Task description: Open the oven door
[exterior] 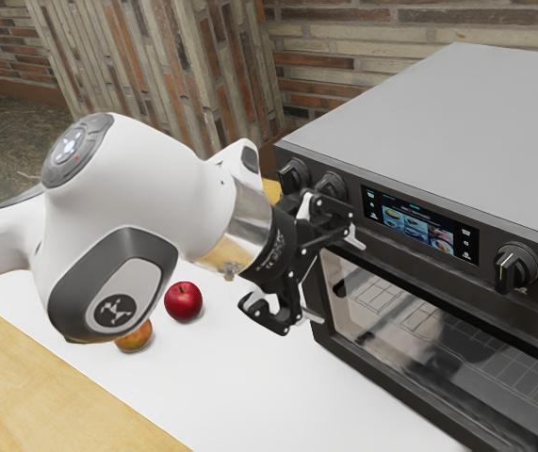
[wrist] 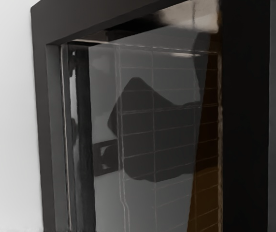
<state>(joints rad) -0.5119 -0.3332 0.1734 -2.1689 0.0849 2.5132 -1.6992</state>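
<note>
Your jaws stand wide and empty, mid-frame in the exterior view, before the toaster oven's upper corner. The oven door (exterior: 438, 344) looks shut, at lower right. Close them from here and you may pinch air or skid off the glass, since they don't straddle any edge. Drive forward and the upper finger could catch the control panel (exterior: 419, 229) or nearby knob (exterior: 330, 185). Pull back low and your forearm might knock the red apple (exterior: 184, 301).
</note>
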